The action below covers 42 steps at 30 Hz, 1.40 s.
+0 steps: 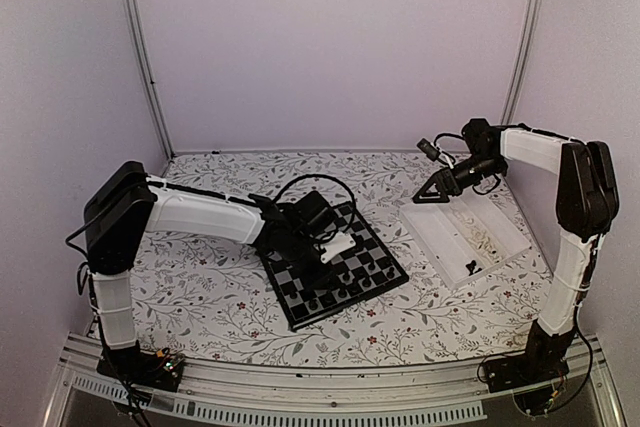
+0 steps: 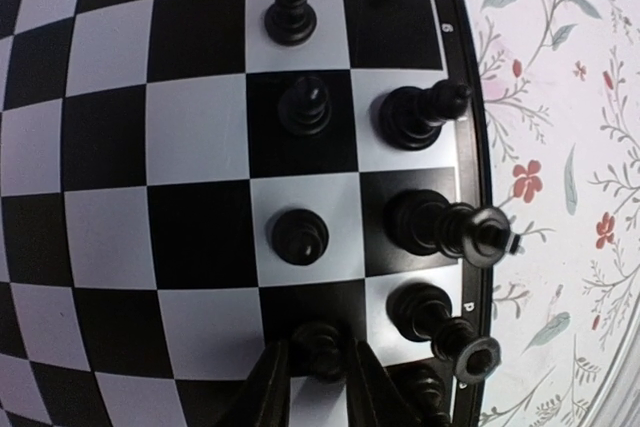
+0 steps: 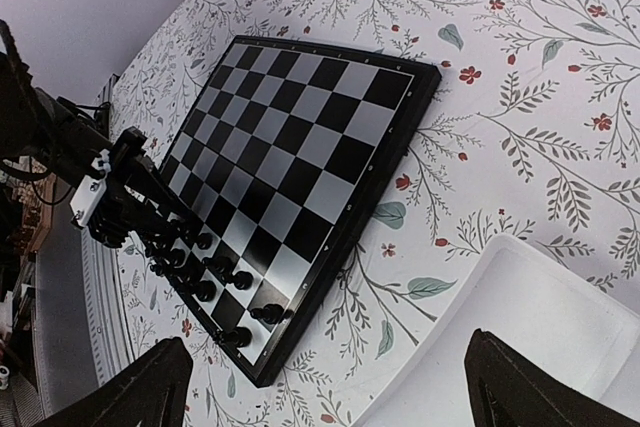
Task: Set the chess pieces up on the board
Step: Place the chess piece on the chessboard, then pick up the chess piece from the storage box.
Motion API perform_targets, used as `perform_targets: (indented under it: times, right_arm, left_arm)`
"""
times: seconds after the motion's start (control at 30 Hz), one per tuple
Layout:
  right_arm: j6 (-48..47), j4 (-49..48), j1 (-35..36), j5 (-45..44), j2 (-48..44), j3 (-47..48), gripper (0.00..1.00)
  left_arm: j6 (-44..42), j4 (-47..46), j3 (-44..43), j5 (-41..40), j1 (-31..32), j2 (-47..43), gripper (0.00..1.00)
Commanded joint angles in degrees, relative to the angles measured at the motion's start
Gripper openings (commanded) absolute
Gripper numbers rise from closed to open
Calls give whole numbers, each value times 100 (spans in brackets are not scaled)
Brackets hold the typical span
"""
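The board [image 1: 290, 292] lies at the table's middle, with black chess pieces [image 1: 350, 282] in two rows along its near edge. My left gripper [image 1: 335, 247] hangs low over that edge. In the left wrist view its fingers [image 2: 268, 387] flank a black pawn [image 2: 320, 345] standing on a dark square, with thin gaps either side, so the gripper [image 2: 316, 362] is open. Other pawns [image 2: 298, 237] and taller pieces [image 2: 445, 227] stand beside it. My right gripper [image 1: 432, 192] hovers wide open and empty over the white tray's far end; its wrist view [image 3: 335, 387] shows the board [image 3: 300, 117].
The white tray [image 1: 470, 232] lies right of the board, with a few dark pieces [image 1: 470, 267] at its near end. A flowered cloth [image 1: 220, 297] covers the table. Metal posts and purple walls close in the back.
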<state>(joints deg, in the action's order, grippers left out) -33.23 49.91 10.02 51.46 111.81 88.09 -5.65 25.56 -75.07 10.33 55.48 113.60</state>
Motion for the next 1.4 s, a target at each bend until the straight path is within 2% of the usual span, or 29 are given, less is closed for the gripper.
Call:
perform_targets:
  times: [0.0,0.27,0.37,0.47,0.57,0.7,0.77,0.87,0.9,0.97,1.07,1.17,1.37]
  right_arm:
    - [-74,41,-9,4,-225,-55,99]
    - [-81,85,-12,48,-245,-12,99]
    - [-120,364,-9,-3,-249,350,99]
    - [-199,680,-20,-374,-255,992,99]
    - [-88,583,-31,-995,-411,1385,99]
    - [149,-482,-150,-1983,-972,1028,99]
    - [217,-914,-320,-1929,-1323,671,99]
    - [-351,-493,-385,-1721,-1361,563,99]
    - [-621,-90,-379,-1742,-1197,699,97]
    - [-1431,682,-383,-1949,-897,919,78]
    - [-2385,1270,-372,-2435,-732,610,59]
    - [-3407,1128,-235,-3042,-1193,-375,52]
    - [-4776,227,375,-4735,-2451,-2448,47]
  left_arm:
    - [11,38,-78,59,-73,111,24]
    - [18,61,-115,-72,-73,-20,32]
    - [-67,254,-243,-274,-73,-288,34]
    - [-254,439,-399,-378,-73,-665,36]
    - [-450,595,-570,-651,-87,-1004,38]
    - [-558,696,-809,-663,-96,-1310,39]
    - [-576,540,-953,-644,-94,-1392,39]
    - [-527,71,-1154,-711,-96,-1419,40]
    - [-530,-88,-1185,-738,-91,-1420,40]
    - [-544,-456,-1141,-820,-96,-1422,40]
    - [-577,-892,-922,-929,-95,-1427,40]
    - [-573,-1126,-642,-899,-117,-1435,40]
    - [-539,-1255,-335,-874,-134,-1385,40]
